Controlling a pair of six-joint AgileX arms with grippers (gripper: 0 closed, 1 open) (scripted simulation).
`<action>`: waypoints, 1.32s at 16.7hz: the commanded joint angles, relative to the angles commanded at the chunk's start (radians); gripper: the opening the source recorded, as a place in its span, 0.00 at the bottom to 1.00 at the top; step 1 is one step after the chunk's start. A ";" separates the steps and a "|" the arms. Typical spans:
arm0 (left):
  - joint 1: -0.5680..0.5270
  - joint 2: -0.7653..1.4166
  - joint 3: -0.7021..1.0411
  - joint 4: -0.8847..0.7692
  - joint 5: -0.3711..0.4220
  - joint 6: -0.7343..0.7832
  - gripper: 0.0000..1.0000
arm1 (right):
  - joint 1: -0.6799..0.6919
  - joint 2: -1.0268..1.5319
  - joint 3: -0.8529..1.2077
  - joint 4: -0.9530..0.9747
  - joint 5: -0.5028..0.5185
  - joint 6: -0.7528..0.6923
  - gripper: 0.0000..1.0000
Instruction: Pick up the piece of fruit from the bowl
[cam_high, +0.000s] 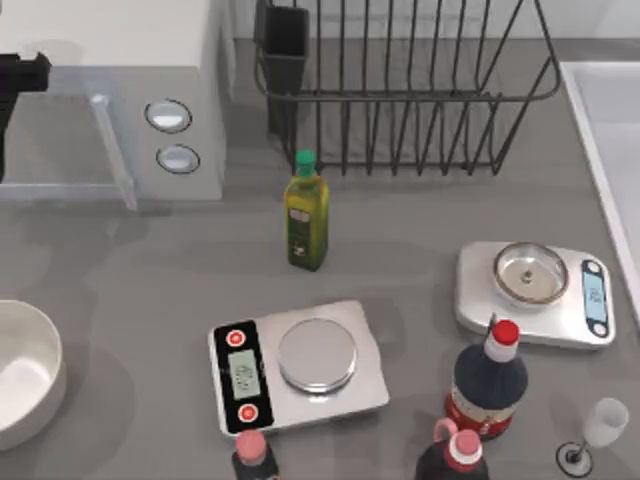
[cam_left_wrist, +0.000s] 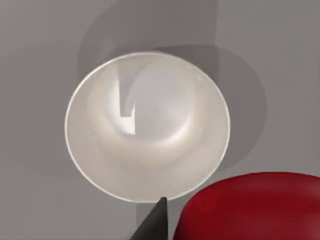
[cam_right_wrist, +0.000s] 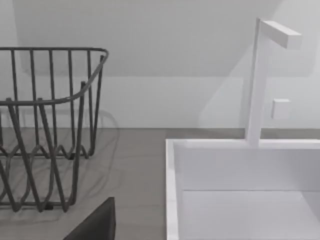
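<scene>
The left end effector (cam_left_wrist: 172, 220) grasps the piece of fruit (cam_left_wrist: 255, 205), high above the empty bowl (cam_left_wrist: 100, 165) at the tabletop's (cam_high: 150, 270) left edge. Best to keep the grip firm and lift vertically, without swinging.

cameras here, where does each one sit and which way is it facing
Top view: above the table, looking down on two scales, bottles, the dish rack and the bowl at the left edge.
Left wrist view: on the left arm, looking down into the bowl, the piece of fruit close beside a dark fingertip.
Right wrist view: on the right arm, facing the dish rack and sink.
Shared: bowl; dish rack.
</scene>
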 joint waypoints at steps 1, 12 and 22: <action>-0.063 0.058 0.037 0.015 -0.003 -0.059 0.00 | 0.000 0.000 0.000 0.000 0.000 0.000 1.00; -0.514 0.454 0.293 0.155 -0.023 -0.493 0.00 | 0.000 0.000 0.000 0.000 0.000 0.000 1.00; -0.548 0.427 0.138 0.162 -0.041 -0.478 0.00 | 0.000 0.000 0.000 0.000 0.000 0.000 1.00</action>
